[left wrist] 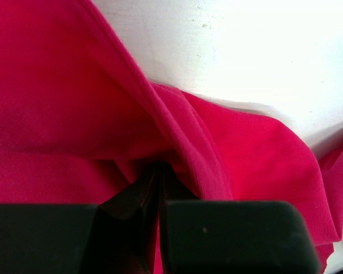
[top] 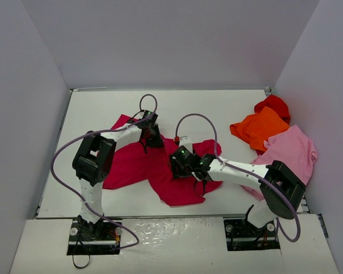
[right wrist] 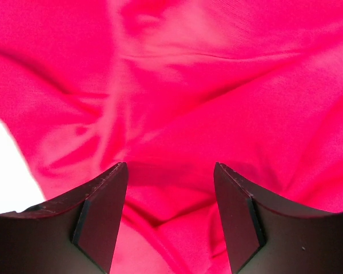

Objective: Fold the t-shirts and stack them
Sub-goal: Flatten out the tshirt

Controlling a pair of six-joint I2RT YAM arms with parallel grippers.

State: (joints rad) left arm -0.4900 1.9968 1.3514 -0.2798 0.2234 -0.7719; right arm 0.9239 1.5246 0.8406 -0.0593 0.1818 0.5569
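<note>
Table (top: pixel 228 108) boxed by walls (top: pixel 160 45) at left, rear & right. Big shirt (top: pixel 131 165) lies across table's middle, nearer front edge than rear. L gripper (top: pixel 153 137) is on its rear-left part, w/ a cloth fold caught btwn the jaws. R gripper (top: pixel 177 162) is right of it & nearer the front, over shirt's middle, jaws apart above the cloth. 3 more shirts bunch at right edge, right of big shirt: rear shirt (top: pixel 274 104) farthest back, mid shirt (top: pixel 257 130) just in front & touching it, front shirt (top: pixel 291 149) nearest, touching mid shirt. Front shirt's near part runs under R arm (top: pixel 246 170).
</note>
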